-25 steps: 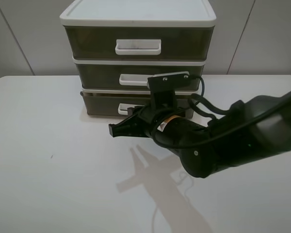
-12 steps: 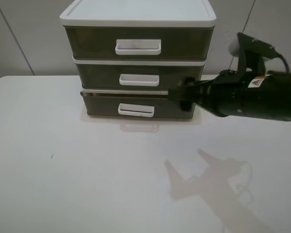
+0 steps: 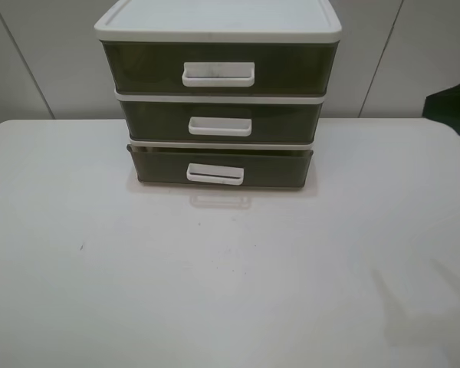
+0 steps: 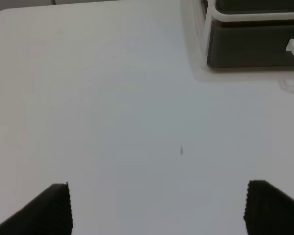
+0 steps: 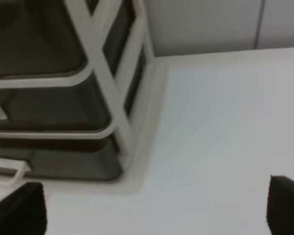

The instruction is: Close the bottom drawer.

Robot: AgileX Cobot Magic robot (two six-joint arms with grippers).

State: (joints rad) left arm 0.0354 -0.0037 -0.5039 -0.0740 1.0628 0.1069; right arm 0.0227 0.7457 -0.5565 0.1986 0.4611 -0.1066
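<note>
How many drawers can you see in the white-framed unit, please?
3, stacked: the top drawer under the lid, the middle drawer below it, and the bottom drawer at table level, sticking out slightly. None appears hidden.

white table (image 3: pixel 100 291) w/ pale panelled wall (image 3: pixel 38 61) behind.

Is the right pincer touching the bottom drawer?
Apart. The exterior high view shows the bottom drawer alone with nothing near it; the right wrist view shows the right pincer held off from the unit.
</note>
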